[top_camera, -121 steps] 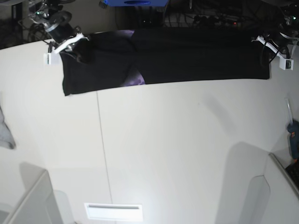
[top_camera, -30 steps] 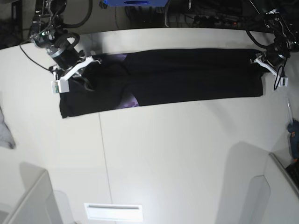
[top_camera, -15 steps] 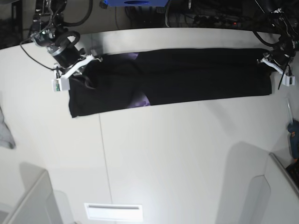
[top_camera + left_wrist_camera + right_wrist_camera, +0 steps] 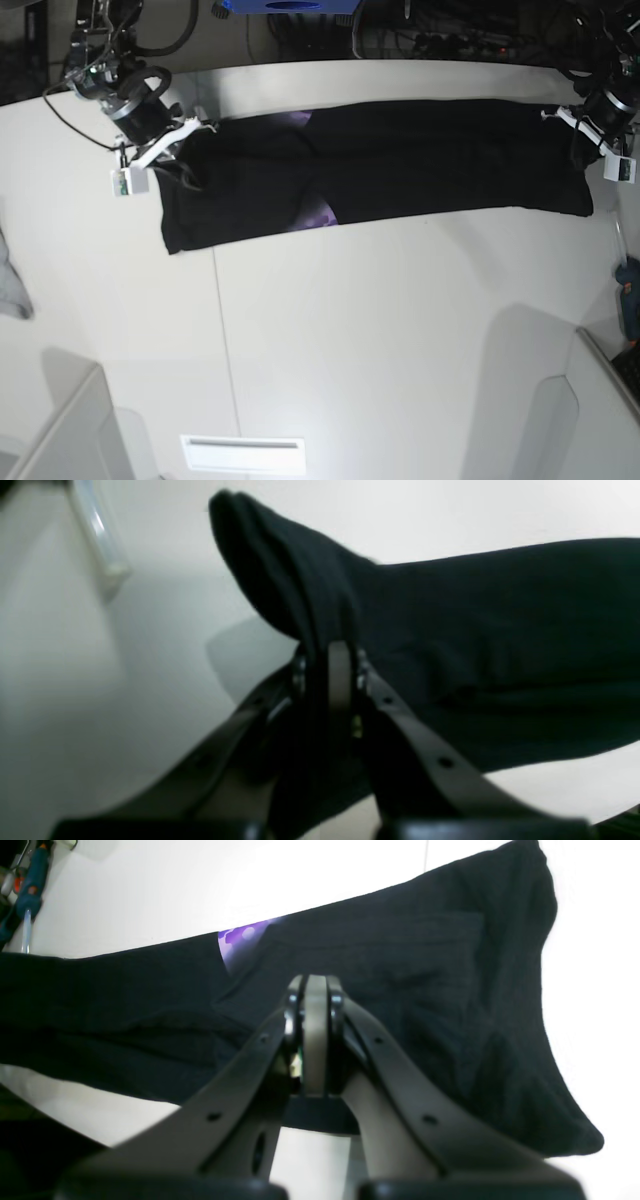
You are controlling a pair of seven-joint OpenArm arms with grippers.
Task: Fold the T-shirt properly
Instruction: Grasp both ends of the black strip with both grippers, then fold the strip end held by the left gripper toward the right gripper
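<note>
The black T-shirt is stretched as a long folded band across the far side of the white table, with a bit of purple print showing at its lower fold. My left gripper, at the band's right end in the base view, is shut on a bunched edge of the T-shirt. The right gripper holds the band's left end, shut on the T-shirt, where the purple print peeks out.
A light-grey cloth lies at the table's left edge. A blue-handled tool sits at the right edge. Cables and equipment crowd the space behind the table. A seam runs down the tabletop.
Both grippers have carried the stretched T-shirt mostly downward in the base view, and the band now lies a little lower at its left end.
</note>
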